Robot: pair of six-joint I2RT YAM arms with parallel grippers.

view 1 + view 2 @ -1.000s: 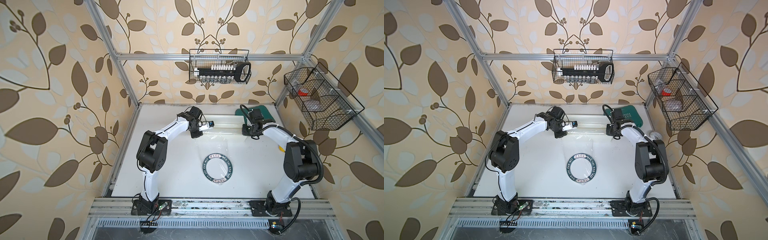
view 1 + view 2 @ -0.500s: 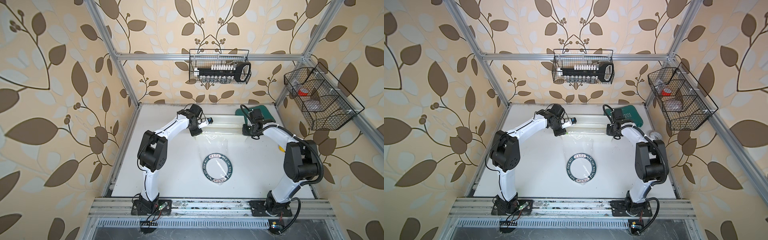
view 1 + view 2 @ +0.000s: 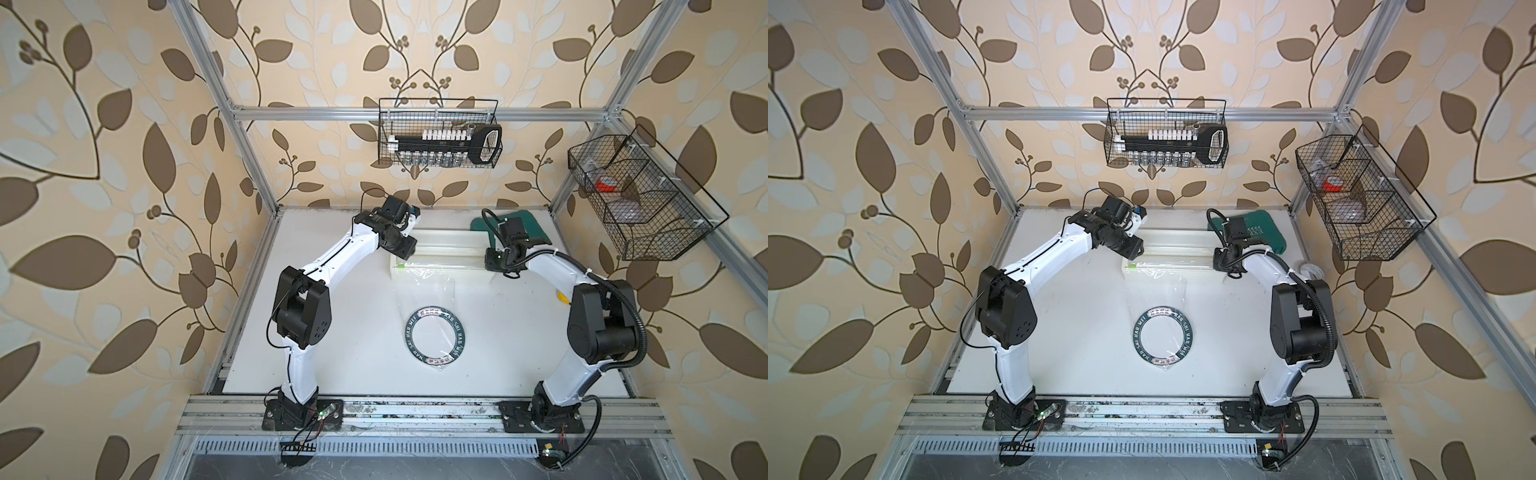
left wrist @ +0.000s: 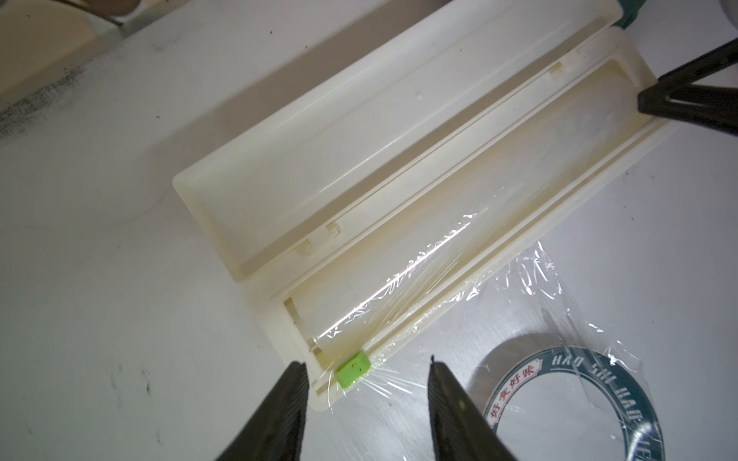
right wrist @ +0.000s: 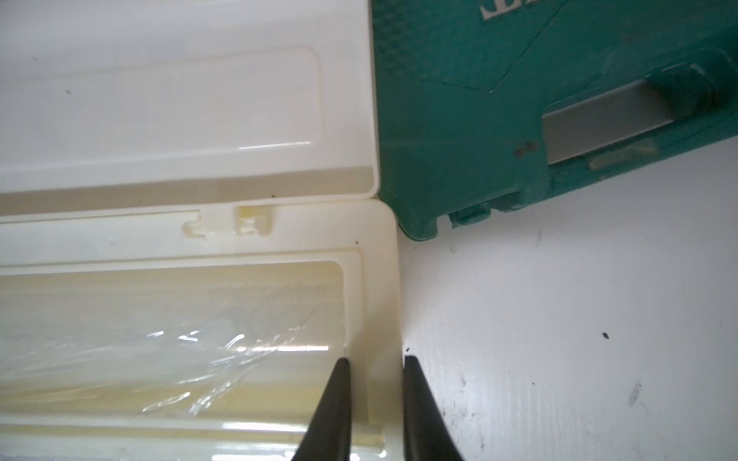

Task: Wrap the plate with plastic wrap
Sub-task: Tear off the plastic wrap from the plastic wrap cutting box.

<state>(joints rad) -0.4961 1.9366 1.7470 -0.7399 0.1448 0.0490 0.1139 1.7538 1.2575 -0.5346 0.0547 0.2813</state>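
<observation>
The plate [image 3: 435,337] [image 3: 1160,336] lies flat mid-table, its dark lettered rim [image 4: 635,399] showing in the left wrist view. The white dispenser box [image 3: 440,253] [image 4: 399,223] lies behind it, lid folded back. Plastic wrap [image 3: 428,286] [image 4: 531,287] runs from the box's slot over the table and onto the plate. My left gripper [image 3: 405,249] [image 4: 366,364] hangs open above the box's left end, its jaws wide apart on either side of the green tab [image 4: 353,369]. My right gripper [image 3: 492,262] [image 5: 375,361] is shut on the box's right end wall.
A green tool case [image 3: 528,228] [image 5: 519,119] lies against the box's far right corner. A clear tape roll [image 3: 1311,270] sits by the right wall. Wire baskets hang on the back wall [image 3: 438,137] and the right wall [image 3: 640,195].
My left gripper has gone from shut to open and drawn back a little from the box's left end. The right gripper and the plate have not moved.
</observation>
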